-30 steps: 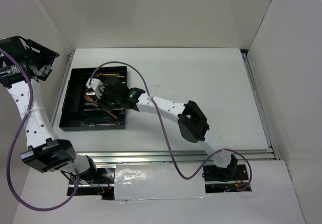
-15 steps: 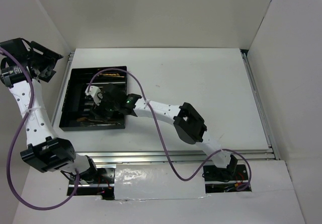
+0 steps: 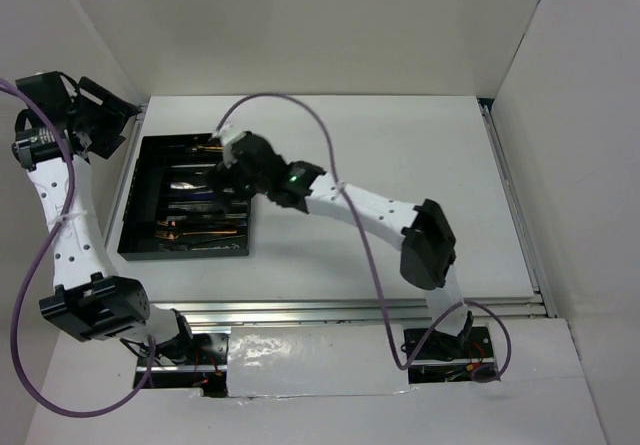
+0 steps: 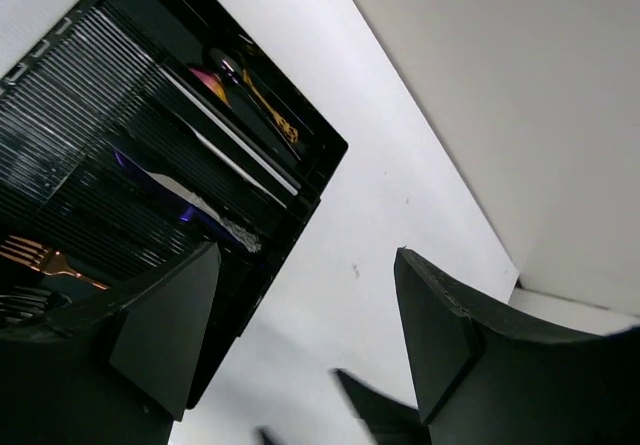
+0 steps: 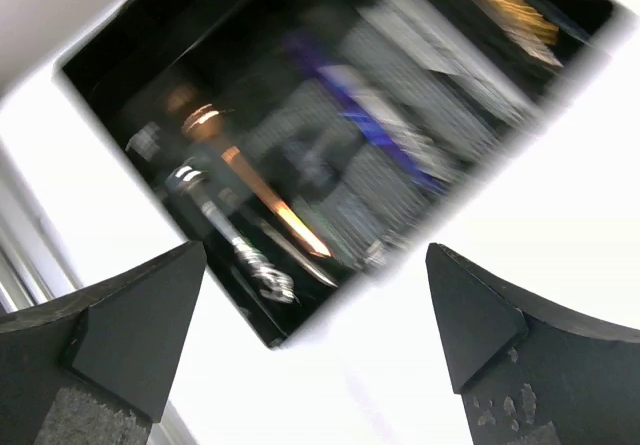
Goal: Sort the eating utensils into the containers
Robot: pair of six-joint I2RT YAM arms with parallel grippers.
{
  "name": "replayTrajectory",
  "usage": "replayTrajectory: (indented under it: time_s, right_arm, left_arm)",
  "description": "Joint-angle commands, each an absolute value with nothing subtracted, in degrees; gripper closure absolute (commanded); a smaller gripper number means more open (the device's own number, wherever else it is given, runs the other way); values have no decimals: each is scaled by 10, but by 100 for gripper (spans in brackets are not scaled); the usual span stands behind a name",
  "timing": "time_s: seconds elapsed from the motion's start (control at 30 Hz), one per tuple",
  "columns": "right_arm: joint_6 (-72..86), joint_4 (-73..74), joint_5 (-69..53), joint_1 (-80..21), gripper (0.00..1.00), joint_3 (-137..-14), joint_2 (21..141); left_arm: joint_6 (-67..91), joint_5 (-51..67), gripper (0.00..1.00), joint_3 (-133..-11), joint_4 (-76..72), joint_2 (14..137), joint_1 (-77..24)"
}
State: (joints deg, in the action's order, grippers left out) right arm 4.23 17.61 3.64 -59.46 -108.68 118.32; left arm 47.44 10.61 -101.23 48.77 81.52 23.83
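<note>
The black tray (image 3: pixel 185 255) with long containers lies at the table's left. Eating utensils lie in it: a gold piece (image 3: pixel 226 148) at the far end, a silver knife (image 3: pixel 186 180), a dark blue knife (image 3: pixel 203 197), a copper fork (image 3: pixel 186 228) and a silver utensil nearest me. My right gripper (image 3: pixel 230 157) hovers open and empty over the tray's far right corner. In its blurred right wrist view, the fingertips (image 5: pixel 170 295) frame the tray (image 5: pixel 255 320) and blue knife (image 5: pixel 370 125). The left gripper (image 3: pixel 103 125) hangs open and empty, high beside the tray's far left corner.
White walls close in the table on the left, back and right. A metal rail (image 3: pixel 380 310) runs along the near edge. The right arm's purple cable (image 3: pixel 340 180) arches over the tray's right side. In the left wrist view, bare white table (image 4: pixel 380 225) lies right of the tray (image 4: pixel 325 160).
The right gripper went from shut to open, leaving a copper utensil in the tray's near compartment, then rose and pulled back to the tray's far right. The left gripper shifted slightly right.
</note>
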Motion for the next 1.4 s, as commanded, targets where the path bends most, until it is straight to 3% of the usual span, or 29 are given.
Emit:
replayTrajectory:
  time_s: [0.0,0.23,0.43,0.6,0.87,1.37]
  right_arm:
    - [220,302,129,-507,0,-1064,1093]
    - [362,445,261,-410,0,-829,855]
    - [429,575,379,-354,0,-745,741]
    - [435,592,405,-323,0,-681,651]
    - [435,605,381,-305,0,-664,584]
    - [319,562,401,-288,0,-862,577]
  left_arm:
    - [444,92,17,-1026,466,805,194]
    - [351,46,16,-1036,470,819,73]
    - [279,21,16,-1042,461,819,-13]
    - [271,22,15,-1000,431,790,-42]
    - [278,26,15,-972,424,778,-58]
    - [229,3,13,-1037,452,781,-58]
